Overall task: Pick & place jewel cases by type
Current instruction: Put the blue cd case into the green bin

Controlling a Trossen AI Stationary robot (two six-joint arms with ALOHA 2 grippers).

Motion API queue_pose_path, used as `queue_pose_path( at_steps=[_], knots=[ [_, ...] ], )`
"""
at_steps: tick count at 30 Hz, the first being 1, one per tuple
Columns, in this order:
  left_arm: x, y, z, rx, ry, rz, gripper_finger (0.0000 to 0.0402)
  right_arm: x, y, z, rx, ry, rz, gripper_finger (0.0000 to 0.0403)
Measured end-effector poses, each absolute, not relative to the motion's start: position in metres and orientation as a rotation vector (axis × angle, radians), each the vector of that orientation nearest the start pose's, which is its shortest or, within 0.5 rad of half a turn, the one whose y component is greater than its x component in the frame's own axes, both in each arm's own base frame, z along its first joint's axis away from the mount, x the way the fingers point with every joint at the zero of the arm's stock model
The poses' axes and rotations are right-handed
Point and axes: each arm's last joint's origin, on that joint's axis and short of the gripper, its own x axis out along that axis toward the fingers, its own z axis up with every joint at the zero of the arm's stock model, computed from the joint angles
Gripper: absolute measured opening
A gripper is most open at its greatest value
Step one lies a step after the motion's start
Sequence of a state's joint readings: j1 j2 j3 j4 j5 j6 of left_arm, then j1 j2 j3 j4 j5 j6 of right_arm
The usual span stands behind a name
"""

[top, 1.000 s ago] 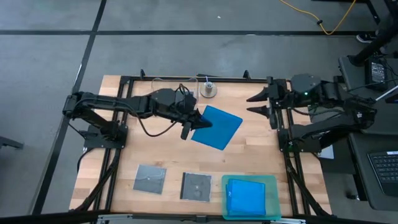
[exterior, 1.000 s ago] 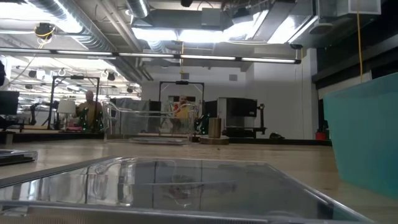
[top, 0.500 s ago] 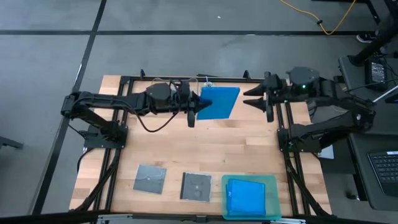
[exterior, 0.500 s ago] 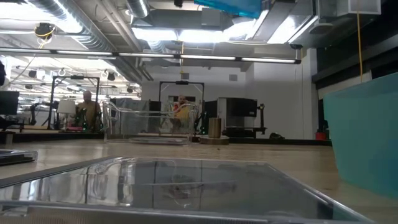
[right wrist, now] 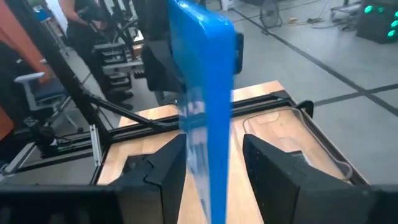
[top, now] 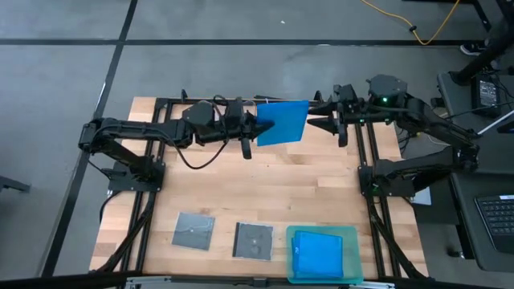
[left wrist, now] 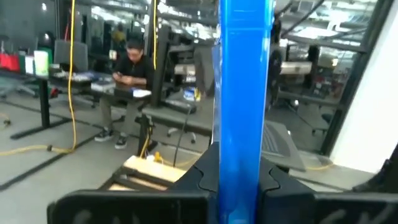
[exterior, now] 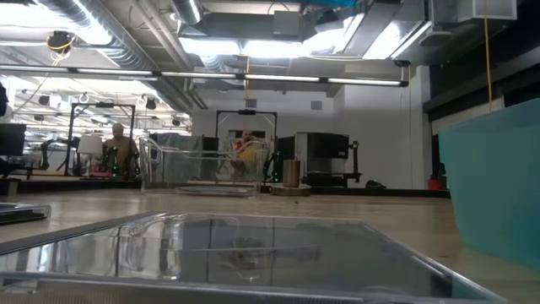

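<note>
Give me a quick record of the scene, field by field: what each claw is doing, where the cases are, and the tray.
left claw: shut on bright blue rectangular plastic case, held aloft at table's far edge
right claw: open, fingers straddling the blue case's other edge
grey-black square cases: two flat on the wooden table, one left of the other
teal-green square tray: near edge, blue cases inside

Bare table (top: 265, 189) lies open between raised arms and the front cases (top: 193, 231).
</note>
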State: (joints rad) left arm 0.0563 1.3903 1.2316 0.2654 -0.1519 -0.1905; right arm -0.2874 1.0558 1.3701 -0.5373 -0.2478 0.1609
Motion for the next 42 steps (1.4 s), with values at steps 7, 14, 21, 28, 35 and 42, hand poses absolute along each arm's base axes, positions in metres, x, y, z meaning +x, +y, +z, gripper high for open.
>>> queue_pose_path(
  at_steps=[7, 14, 21, 28, 35, 42],
  knots=[
    [0.319, 0.023, 0.397, -0.184, -0.162, 0.206, 0.0017, 0.211, -0.057, 0.442, 0.227, 0.193, 0.076, 0.0163],
    [0.318, 0.023, 0.399, -0.187, -0.180, 0.206, 0.0017, 0.227, -0.062, 0.437, 0.228, 0.191, 0.114, 0.0162],
    [0.318, 0.022, 0.399, -0.197, -0.181, 0.204, 0.0017, 0.228, -0.062, 0.436, 0.199, 0.190, 0.118, 0.0094],
    [0.318, 0.024, 0.399, -0.195, -0.180, 0.201, 0.0030, 0.227, -0.062, 0.436, 0.175, 0.188, 0.120, 0.0041],
    [0.318, 0.024, 0.400, -0.132, -0.173, 0.182, 0.0043, 0.226, -0.063, 0.436, 0.170, 0.193, 0.087, 0.0048],
    [0.300, 0.023, 0.413, -0.103, -0.190, 0.195, 0.0072, 0.216, -0.069, 0.438, 0.177, 0.196, 0.059, 0.0042]
  ],
)
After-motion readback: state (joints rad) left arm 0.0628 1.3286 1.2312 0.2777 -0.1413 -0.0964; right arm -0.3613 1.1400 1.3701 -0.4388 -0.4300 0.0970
